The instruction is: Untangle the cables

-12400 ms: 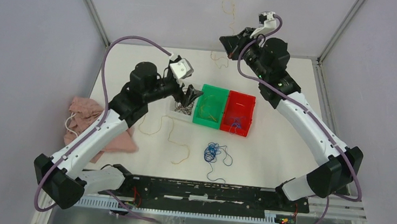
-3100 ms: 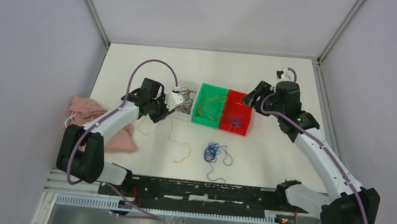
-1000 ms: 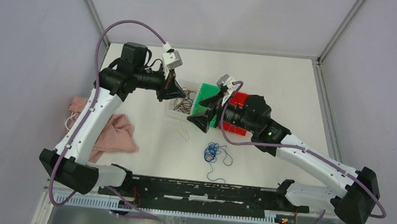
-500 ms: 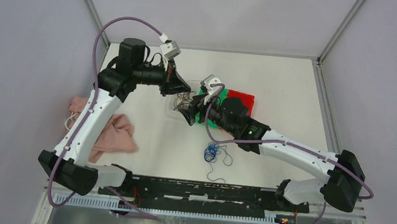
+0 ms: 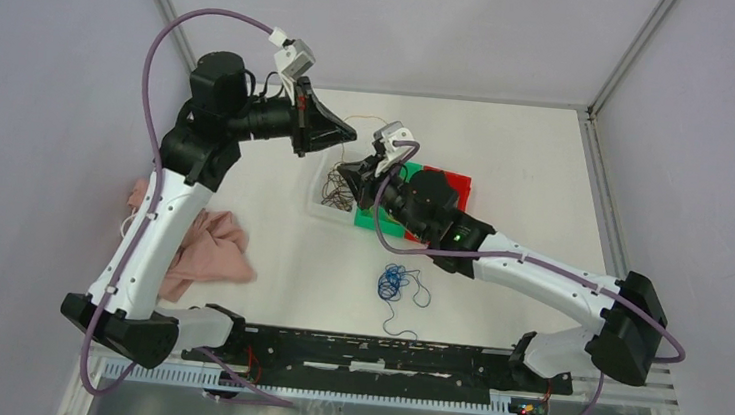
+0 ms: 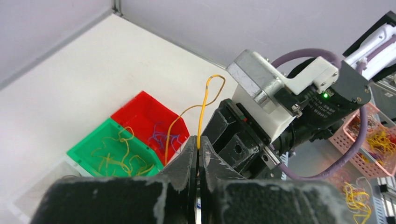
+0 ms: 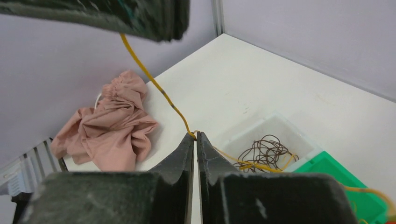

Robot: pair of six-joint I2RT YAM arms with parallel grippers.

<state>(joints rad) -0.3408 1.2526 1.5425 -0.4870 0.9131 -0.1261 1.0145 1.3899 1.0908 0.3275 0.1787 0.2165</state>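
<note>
Overhead: left gripper [image 5: 348, 137] and right gripper [image 5: 348, 174] held close together above three small plastic bins: clear bin [image 5: 313, 203], green bin [image 5: 374, 220], red bin [image 5: 452, 182]. One loose blue wire bundle [image 5: 395, 282] apart on the white table [image 5: 528, 161].

Left wrist: clamped on one thin yellow-orange wire strand [image 6: 204, 100], likely to draw it clear.

Right wrist: pinched together on the same strand, above one dark brown wire tangle [image 7: 266, 151] in the clear bin.

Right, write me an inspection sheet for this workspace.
Surface: white table.
Job's things: yellow cable runs between both hands; brown cables in the clear tray; yellow strands in the green bin; bluish strands in the red bin; blue cables loose on the table.
Clutter: pink cloth at the table's left edge.
Hands: left hand shut on the yellow cable; right hand shut on it too.
Cables: purple hoses loop along both arms.
Surroundings: grey walls; pink basket of coloured wires off the table.
</note>
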